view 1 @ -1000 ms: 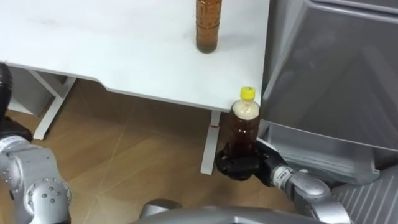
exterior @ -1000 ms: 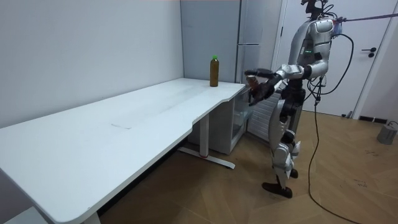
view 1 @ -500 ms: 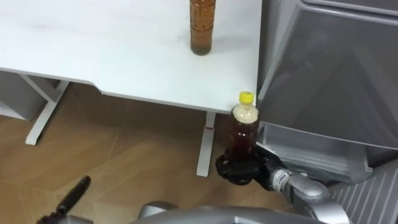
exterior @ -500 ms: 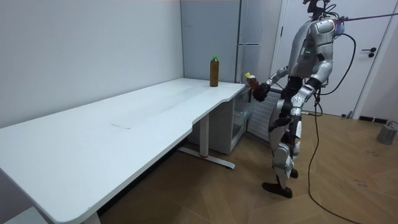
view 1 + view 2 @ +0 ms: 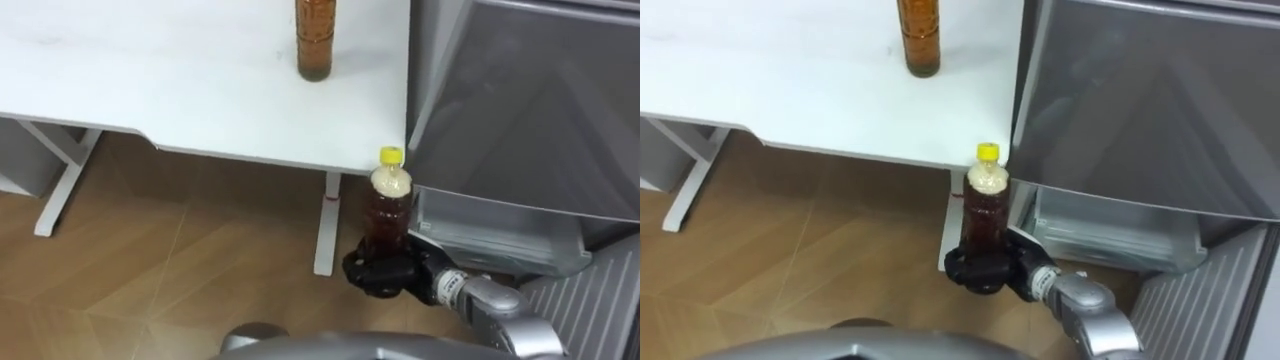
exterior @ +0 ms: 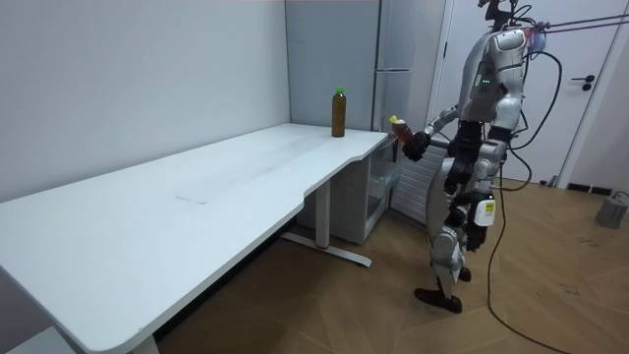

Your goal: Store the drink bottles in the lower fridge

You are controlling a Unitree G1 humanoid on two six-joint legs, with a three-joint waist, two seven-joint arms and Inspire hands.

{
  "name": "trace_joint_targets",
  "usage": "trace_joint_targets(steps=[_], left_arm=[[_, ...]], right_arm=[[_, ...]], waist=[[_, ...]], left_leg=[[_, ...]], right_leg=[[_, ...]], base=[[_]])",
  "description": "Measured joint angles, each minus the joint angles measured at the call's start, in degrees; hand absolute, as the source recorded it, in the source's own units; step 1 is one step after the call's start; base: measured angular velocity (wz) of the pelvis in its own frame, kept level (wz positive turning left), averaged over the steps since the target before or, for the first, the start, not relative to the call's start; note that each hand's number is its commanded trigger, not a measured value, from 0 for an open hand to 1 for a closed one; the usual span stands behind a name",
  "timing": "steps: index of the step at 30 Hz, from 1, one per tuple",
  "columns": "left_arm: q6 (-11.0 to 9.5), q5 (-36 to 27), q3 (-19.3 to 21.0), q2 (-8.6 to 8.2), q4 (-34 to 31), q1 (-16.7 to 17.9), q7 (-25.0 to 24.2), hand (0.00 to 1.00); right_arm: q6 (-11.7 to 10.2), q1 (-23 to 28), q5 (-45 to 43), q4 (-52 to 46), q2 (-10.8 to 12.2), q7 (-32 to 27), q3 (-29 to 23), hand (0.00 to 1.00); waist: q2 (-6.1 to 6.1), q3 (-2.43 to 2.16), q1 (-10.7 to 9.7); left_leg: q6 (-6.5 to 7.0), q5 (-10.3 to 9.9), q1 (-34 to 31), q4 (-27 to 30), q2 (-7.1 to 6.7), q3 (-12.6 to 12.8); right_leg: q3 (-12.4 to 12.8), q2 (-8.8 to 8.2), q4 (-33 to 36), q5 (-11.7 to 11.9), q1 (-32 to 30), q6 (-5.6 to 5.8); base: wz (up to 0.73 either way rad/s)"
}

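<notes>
Left eye view: our right hand (image 5: 383,276) is clamped round the base of the yellow-capped bottle (image 5: 388,208), upright just beside the table (image 5: 200,110) corner. We should hold it vertical and clear that edge when swinging toward the open lower fridge (image 5: 495,232).

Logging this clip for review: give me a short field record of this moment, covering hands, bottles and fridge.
right hand: shut on yellow-capped bottle, held upright just off the table corner
left hand: hangs at the robot's side
second bottle: standing on white table
fridge: right beside the held bottle; lower compartment looks open
task status: held bottle not yet in the fridge
</notes>
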Motion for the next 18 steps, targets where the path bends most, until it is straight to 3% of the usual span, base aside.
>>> trace_joint_targets(steps=[6, 8, 13, 18], left_arm=[[-0.05, 12.23, -2.94, 0.54, -1.26, -4.40, -2.77, 0.00], [-0.03, 12.23, -3.00, 0.50, -1.38, -5.02, -3.05, 0.00], [-0.05, 13.85, -2.78, 0.27, -3.23, -4.69, -3.97, 0.00], [-0.17, 22.09, -2.77, 0.70, -4.85, -4.26, -5.00, 0.00]], right_arm=[[-0.02, -1.02, 2.90, -0.01, -0.71, -0.62, -0.23, 1.00], [-0.02, -1.05, 3.84, 0.01, -0.80, -1.31, -0.23, 1.00], [-0.04, -0.98, 4.35, 0.62, -0.81, -2.72, -0.29, 1.00], [-0.04, -1.22, 4.42, 0.72, -0.69, -3.18, -1.14, 1.00]], waist=[[-0.31, 0.02, -2.06], [-0.41, -0.05, -2.00], [-0.66, 0.11, -2.21], [-0.75, 0.30, -3.85]], left_leg=[[0.01, 0.00, 0.00, -0.27, -0.02, 0.15], [0.01, 0.01, 0.45, -0.75, 0.02, 0.52], [0.02, 0.01, 1.31, -1.15, 0.08, 1.53], [0.05, -0.01, 1.21, -1.71, 0.08, 1.51]], right_leg=[[0.15, -0.02, 0.01, 0.00, -0.24, 0.01], [0.55, 0.01, -0.01, 0.00, -0.16, 0.01], [1.44, 0.02, -0.10, 0.01, -0.06, 0.04], [1.51, 0.02, -0.09, 0.02, -0.19, 0.04]], base=[[-0.01], [-0.10], [-0.09], [0.00]])
